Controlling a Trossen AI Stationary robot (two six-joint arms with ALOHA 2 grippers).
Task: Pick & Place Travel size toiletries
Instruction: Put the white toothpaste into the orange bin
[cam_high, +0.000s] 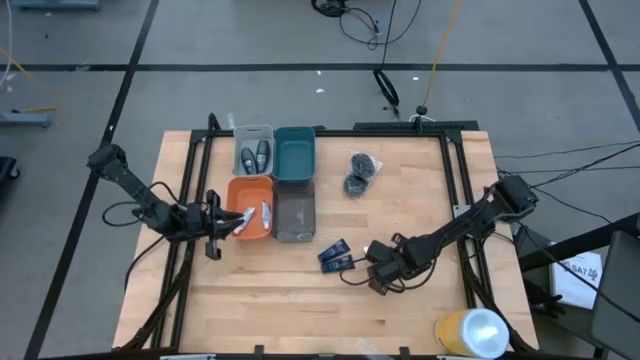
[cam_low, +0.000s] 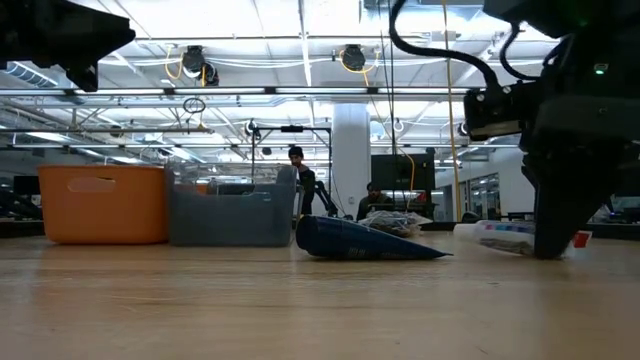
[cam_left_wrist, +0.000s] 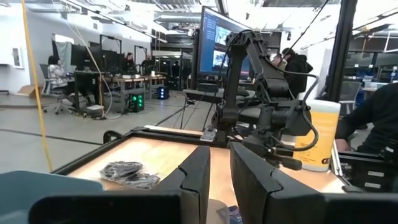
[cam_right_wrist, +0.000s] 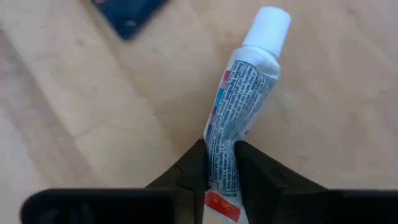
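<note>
left end effector (cam_high: 222, 225) just left of the orange bin (cam_high: 250, 185), fingers nearly together, nothing seen between them | two tubes (cam_high: 256, 216) lie in the orange bin | two packets (cam_high: 335, 256) right of it on the table (cam_high: 420, 210) | right end effector (cam_high: 381, 277) farther right, clenched on a tube (cam_right_wrist: 239, 99)

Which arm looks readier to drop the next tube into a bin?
The right: its gripper is pinching a white tube on the table. The left gripper sits at the orange bin.
</note>
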